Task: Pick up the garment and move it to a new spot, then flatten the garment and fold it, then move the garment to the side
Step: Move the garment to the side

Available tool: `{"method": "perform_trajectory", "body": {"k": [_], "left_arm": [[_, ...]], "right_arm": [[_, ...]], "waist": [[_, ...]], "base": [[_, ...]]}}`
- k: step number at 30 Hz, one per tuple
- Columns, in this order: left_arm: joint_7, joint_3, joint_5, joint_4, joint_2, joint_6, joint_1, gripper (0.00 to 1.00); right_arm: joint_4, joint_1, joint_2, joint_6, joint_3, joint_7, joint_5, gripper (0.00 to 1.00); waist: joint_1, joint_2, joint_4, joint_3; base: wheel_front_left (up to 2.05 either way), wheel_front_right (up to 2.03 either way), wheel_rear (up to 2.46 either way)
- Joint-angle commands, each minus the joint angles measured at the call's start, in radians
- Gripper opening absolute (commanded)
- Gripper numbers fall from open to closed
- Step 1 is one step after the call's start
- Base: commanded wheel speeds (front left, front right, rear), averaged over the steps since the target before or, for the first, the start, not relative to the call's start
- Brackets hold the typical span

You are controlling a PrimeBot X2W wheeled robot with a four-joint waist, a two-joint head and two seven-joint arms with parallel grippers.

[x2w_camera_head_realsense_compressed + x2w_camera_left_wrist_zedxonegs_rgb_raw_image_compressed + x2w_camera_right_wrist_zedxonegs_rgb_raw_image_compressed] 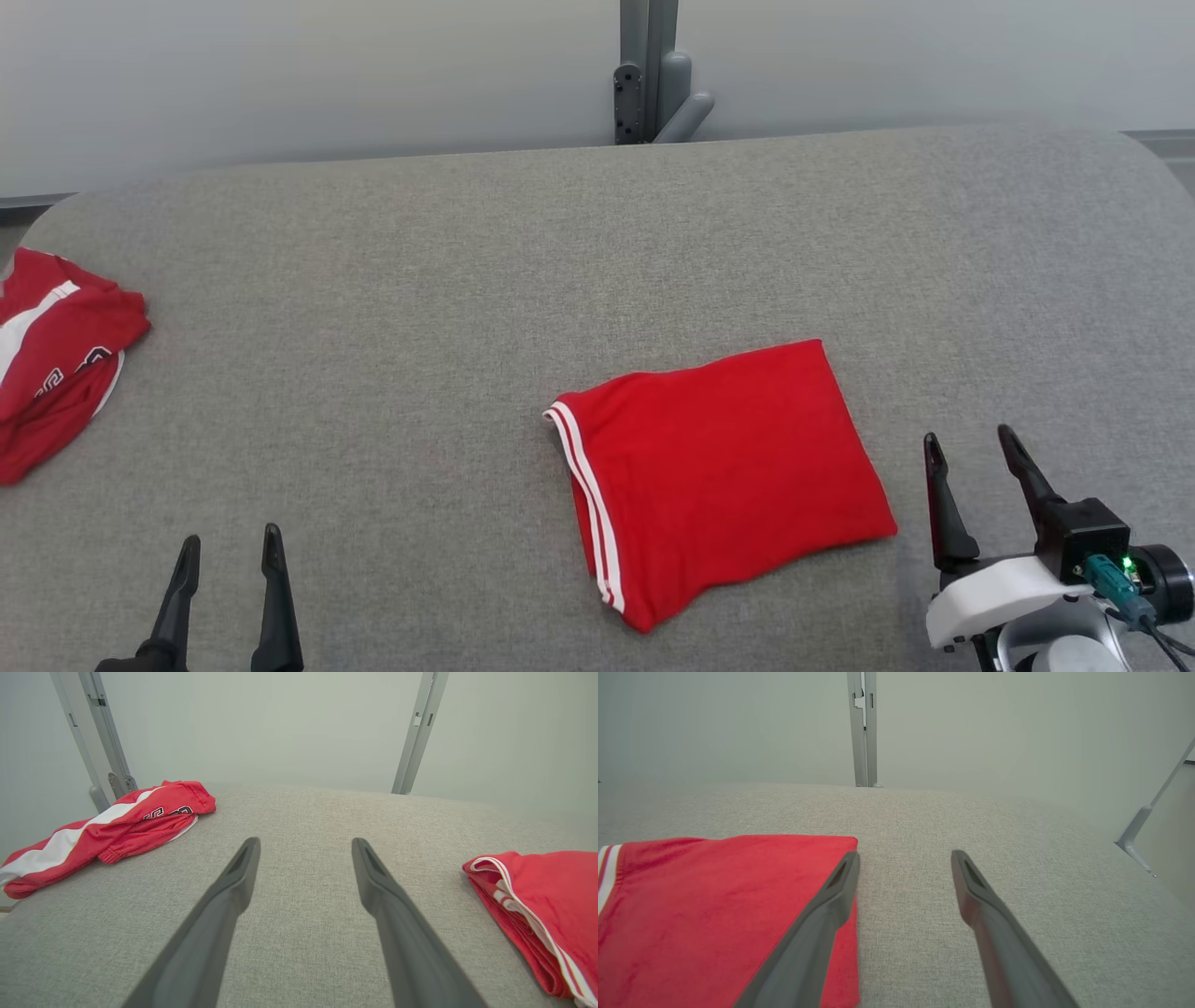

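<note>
The two dark fingers (219, 919) of the left gripper (231, 537) are spread wide apart and there is nothing between them; in the left wrist view only the grey cloth surface is seen in the gap. The fingers (999, 933) of the right gripper (968, 436) are spread in the same way and they also hold nothing. The left gripper is at the near left of the grey padded table (420, 308) and the right gripper is at the near right, both with the tips pointing to the far side. The folded red garment (728, 467) lies flat on the table, near the middle and a little to the right, just beside the right gripper. Its edge with two white stripes is turned to the left, and its plain right edge is close to the left finger of the right gripper. In the right wrist view this finger passes in front of the right border of the garment, and I cannot tell whether it touches the cloth. The left gripper is well apart from the garment. At the far left edge of the table lies a second red garment (56, 373), crumpled, with a white band and dark letters. Behind the far edge of the table a grey metal post (649, 75) stands before a pale wall (280, 75).
</note>
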Motion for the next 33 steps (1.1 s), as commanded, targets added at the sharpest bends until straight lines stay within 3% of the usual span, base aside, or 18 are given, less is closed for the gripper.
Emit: {"method": "perform_trajectory", "body": {"k": [1,4,10,15,26,29,32,33], "left_arm": [[-0.002,0.003,0.002,0.001,0.001,-0.003,-0.012,1.00],[-0.002,0.004,-0.006,0.011,0.001,-0.004,-0.002,1.00],[-0.002,-0.020,-0.013,0.032,0.001,-0.005,-0.015,1.00],[-0.003,-0.033,-0.014,0.034,0.001,-0.002,-0.046,1.00],[-0.002,-0.022,-0.006,0.025,0.001,0.010,-0.070,1.00],[-0.002,-0.020,-0.004,0.025,0.001,0.010,-0.074,1.00],[-0.003,-0.020,-0.001,0.025,0.001,0.009,-0.086,1.00],[-0.002,-0.021,-0.002,0.025,0.001,0.008,-0.086,1.00]], "right_arm": [[0.006,-0.016,0.000,-0.001,0.006,-0.002,0.000,1.00],[0.068,-0.054,-0.001,-0.001,0.025,0.043,0.049,1.00],[0.075,-0.166,-0.038,-0.001,0.114,0.357,0.151,1.00],[0.088,-0.228,-0.082,-0.001,0.148,0.566,0.159,1.00],[0.139,-0.270,-0.083,-0.001,0.135,0.662,0.181,0.98],[0.161,-0.279,-0.077,-0.001,0.133,0.682,0.204,0.80],[0.183,-0.296,-0.085,-0.001,0.132,0.697,0.221,0.23],[0.191,-0.303,-0.087,-0.001,0.133,0.701,0.227,0.00]], "waist": [[0.0000,0.0000,0.008,0.001],[0.0000,0.0000,0.012,0.004],[0.0000,0.0000,0.027,0.043],[0.0000,0.0000,0.058,0.088],[0.0000,0.0000,0.093,0.135],[0.0000,0.0000,0.089,0.140],[0.0000,0.0000,0.080,0.144],[0.0000,0.0000,0.076,0.145]], "base": [[0.00,0.00,0.00],[0.00,0.00,0.00],[0.00,0.00,0.00],[0.00,0.00,0.00],[0.00,0.00,0.00],[0.00,0.00,0.00],[0.00,0.00,0.00],[0.00,0.00,0.00]]}}
